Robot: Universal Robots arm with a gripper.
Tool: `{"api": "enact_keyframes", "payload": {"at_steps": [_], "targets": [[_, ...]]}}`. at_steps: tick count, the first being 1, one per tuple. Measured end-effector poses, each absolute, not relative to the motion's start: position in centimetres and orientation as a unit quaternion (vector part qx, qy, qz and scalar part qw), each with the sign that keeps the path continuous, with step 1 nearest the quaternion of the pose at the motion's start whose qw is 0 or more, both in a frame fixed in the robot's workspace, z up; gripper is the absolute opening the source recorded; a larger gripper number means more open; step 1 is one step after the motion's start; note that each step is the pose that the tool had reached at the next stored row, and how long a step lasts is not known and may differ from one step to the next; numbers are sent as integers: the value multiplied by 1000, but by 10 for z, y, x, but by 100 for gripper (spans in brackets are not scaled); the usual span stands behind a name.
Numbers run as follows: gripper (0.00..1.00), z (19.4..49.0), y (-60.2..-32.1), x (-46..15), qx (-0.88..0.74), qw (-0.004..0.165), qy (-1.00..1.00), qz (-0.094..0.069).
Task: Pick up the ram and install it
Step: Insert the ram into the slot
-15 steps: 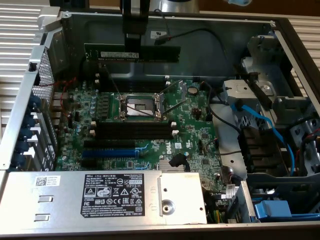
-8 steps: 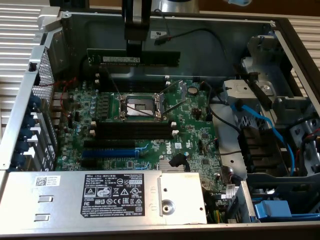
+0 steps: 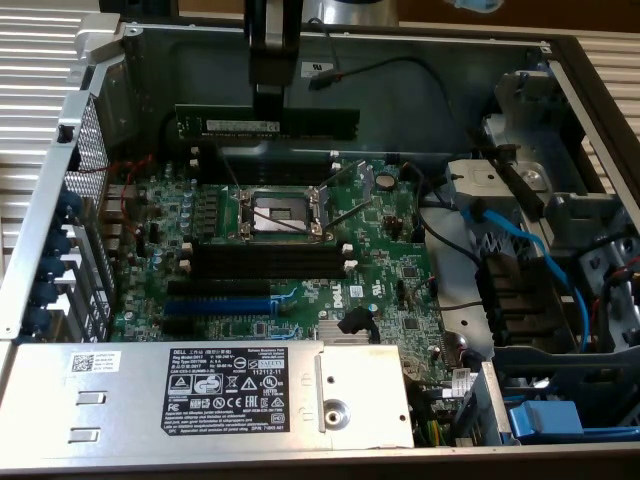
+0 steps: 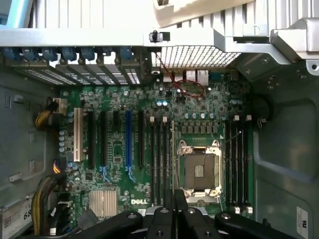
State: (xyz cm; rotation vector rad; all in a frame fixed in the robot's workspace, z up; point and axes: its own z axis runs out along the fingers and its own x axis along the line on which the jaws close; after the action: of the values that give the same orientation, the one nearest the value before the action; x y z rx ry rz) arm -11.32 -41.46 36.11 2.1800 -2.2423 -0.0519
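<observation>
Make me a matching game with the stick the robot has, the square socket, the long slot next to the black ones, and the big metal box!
Things:
1. the ram
2. CPU socket
3. expansion slot
4. metal box

Matches:
A. blue
B. carries a black label
C. empty, with a silver frame
D. held by the gripper

Pairs: 1-D, 2-C, 3-A, 4-B.
</observation>
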Motion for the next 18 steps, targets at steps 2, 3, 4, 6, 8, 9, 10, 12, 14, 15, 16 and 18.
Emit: {"api": "enact_keyframes", "payload": {"at_steps": [2,3,4,6,8,9,10,12,14,15,16,18], "targets": [[12,358,-415,-113,697,7,-717,-17],[12,356,-415,-113,697,7,-717,-17],[12,354,-415,-113,697,7,-717,-17],[12,350,-415,-113,697,7,-717,-16],[12,347,-415,-113,697,7,-717,-16],[12,345,-415,-113,697,7,-717,-16],[12,343,-416,-113,697,7,-717,-16],[12,339,-421,-113,697,7,-717,-16],[12,336,-426,-113,697,7,-717,-17],[12,334,-426,-112,696,7,-717,-17],[12,332,-426,-110,696,7,-717,-17],[12,329,-426,-107,696,7,-717,-17]]}}
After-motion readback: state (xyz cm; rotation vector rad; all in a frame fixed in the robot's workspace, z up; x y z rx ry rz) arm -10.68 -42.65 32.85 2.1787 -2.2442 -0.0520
